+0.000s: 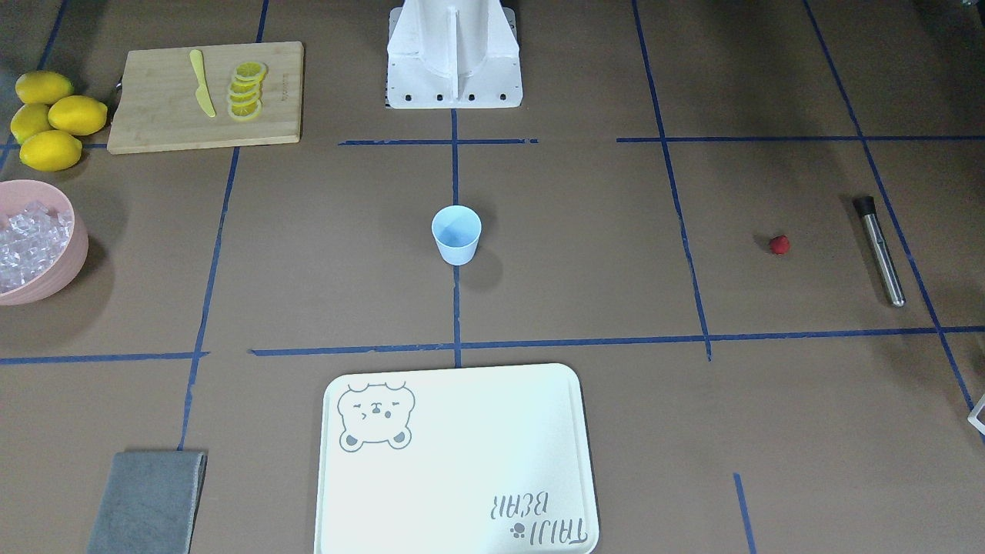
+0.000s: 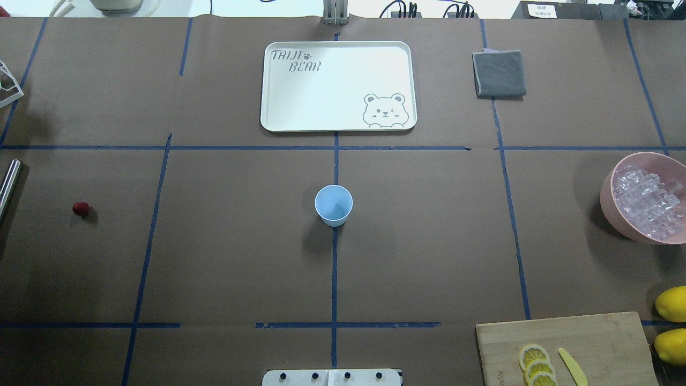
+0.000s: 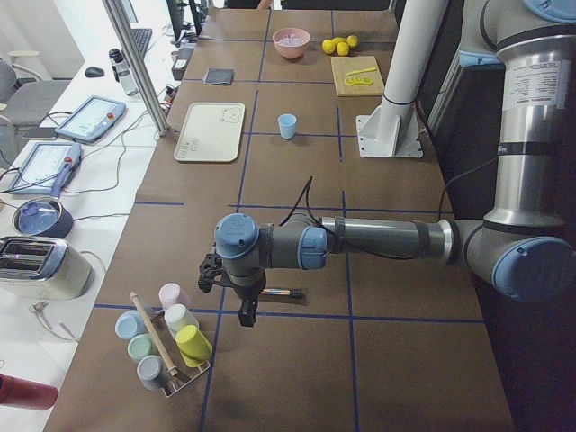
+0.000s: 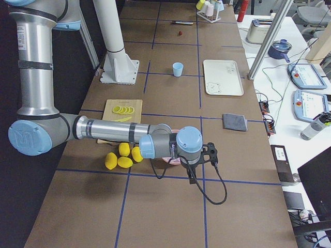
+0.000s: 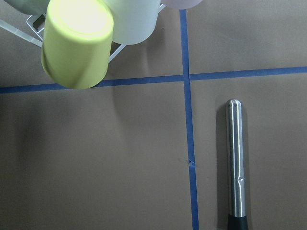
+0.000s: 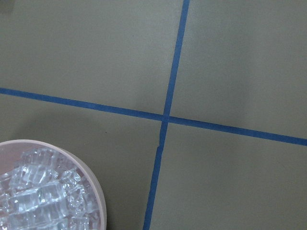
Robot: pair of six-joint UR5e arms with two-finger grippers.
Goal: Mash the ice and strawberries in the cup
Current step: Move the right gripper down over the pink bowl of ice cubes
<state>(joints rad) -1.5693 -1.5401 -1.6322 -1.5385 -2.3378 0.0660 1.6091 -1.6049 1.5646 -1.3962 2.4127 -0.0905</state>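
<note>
Cup (image 1: 456, 235) stands upright and looks empty at the centre of the desk in the front-facing view, on a blue tape line, with neither arm in the picture. The strawberry (image 1: 779, 245) lies well apart on the robot's left, near a steel muddler (image 1: 879, 250). The ice (image 1: 27, 238) fills a pink bowl (image 1: 73, 258) far off on the robot's right.

Overhead shows 1 strawberry (image 2: 80, 208) near the left edge and the pink bowl (image 2: 608, 198) at the right edge. The cup sits between them, and no gripper is shown.

From the left end, the left gripper (image 3: 245, 310) hangs fingers-down off a level forearm, near a rack of cups (image 3: 166, 346). I cannot tell whether it is spread or pressed together.

From the right end, the right gripper (image 4: 192, 177) points down just beside the pink bowl. Its state cannot be told either.

In the left wrist view, the muddler (image 5: 235, 163) runs top to bottom, black end at the lower edge, right of centre.

In the right wrist view, the bowl's rim (image 6: 98, 191) fills the lower-left corner, so the ice lies off to that side.

Judged so, the left arm is nearer the strawberry and the right arm nearer the ice.
</note>
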